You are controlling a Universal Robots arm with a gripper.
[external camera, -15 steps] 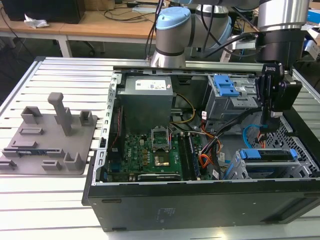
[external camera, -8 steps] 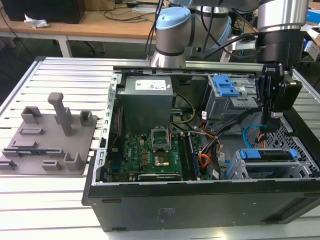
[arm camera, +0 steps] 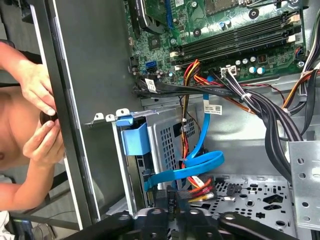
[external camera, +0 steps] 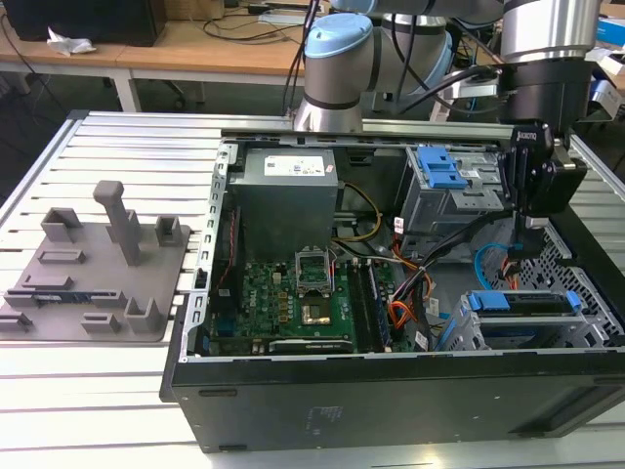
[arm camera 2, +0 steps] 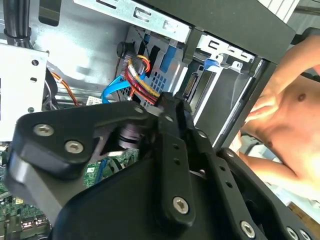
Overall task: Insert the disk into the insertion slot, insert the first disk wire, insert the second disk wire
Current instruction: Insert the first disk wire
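An open computer case [external camera: 391, 401] lies on a slatted metal table [external camera: 117, 147], with its motherboard [external camera: 293, 293] facing up; a grey moulded holder [external camera: 93, 278] sits on the table beside the case, toward the exterior view's left.

The disk [external camera: 522, 305], in its bright blue carrier, sits inside the insertion slot [external camera: 457, 332], the low perforated grey cage in the case corner at the exterior view's lower right; a taller cage with a blue latch [external camera: 444, 171] stands behind it.

The robot arm reaches down into the case just behind the low cage; the gripper [external camera: 525, 249] hangs between the two cages, well above the case floor.

In both wrist views the gripper [arm camera: 172, 207] [arm camera 2: 167, 102] has its fingers drawn together, and they appear clamped on a black wire connector [arm camera: 171, 196] that ends a bundle of red, yellow and black wires [arm camera: 200, 189]; a flat blue cable [arm camera: 202, 165] loops just beside it, near the perforated end of the cage.

In the first wrist view the carrier's blue end [arm camera: 135, 137] shows at the cage mouth; a person's hands [arm camera: 37, 90] are outside the case wall, held together.
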